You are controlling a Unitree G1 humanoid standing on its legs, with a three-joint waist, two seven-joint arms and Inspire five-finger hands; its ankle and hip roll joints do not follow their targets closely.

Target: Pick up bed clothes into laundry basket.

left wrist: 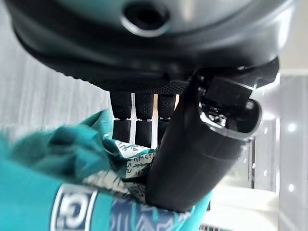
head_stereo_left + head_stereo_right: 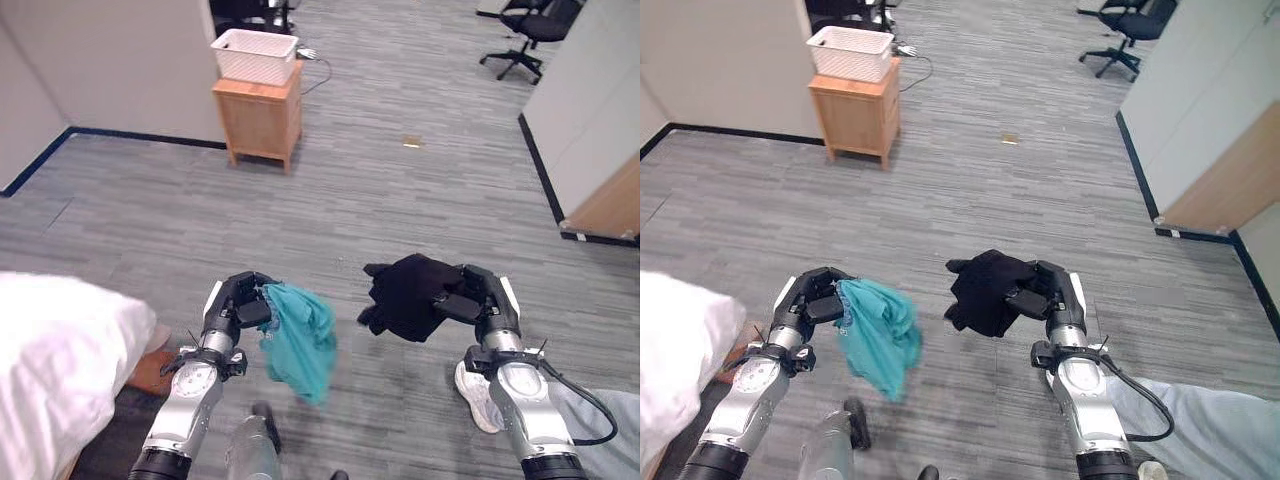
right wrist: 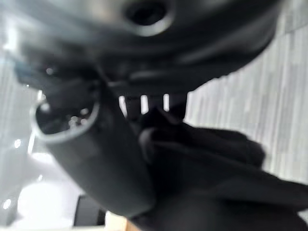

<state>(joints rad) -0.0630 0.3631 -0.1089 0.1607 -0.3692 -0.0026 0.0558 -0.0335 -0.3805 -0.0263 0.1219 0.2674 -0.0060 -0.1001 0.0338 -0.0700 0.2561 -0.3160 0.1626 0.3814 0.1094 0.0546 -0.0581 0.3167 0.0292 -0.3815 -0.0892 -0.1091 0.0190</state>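
Note:
My left hand (image 2: 235,303) is shut on a teal garment (image 2: 303,345) that hangs down from it above the floor; in the left wrist view the thumb (image 1: 192,154) pins the teal cloth (image 1: 62,159) against the fingers. My right hand (image 2: 478,300) is shut on a black garment (image 2: 410,296), bunched and held out over the carpet; the right wrist view shows the black cloth (image 3: 216,168) pinched under the thumb (image 3: 96,154). The white laundry basket (image 2: 255,54) stands on a small wooden cabinet (image 2: 262,118) far ahead to the left.
A white bed (image 2: 55,370) edges in at lower left. Grey partition walls (image 2: 120,70) stand behind the cabinet and at the right (image 2: 590,110). An office chair (image 2: 530,30) is at far right. A person's shoe (image 2: 478,395) and trouser leg (image 2: 605,440) are at lower right.

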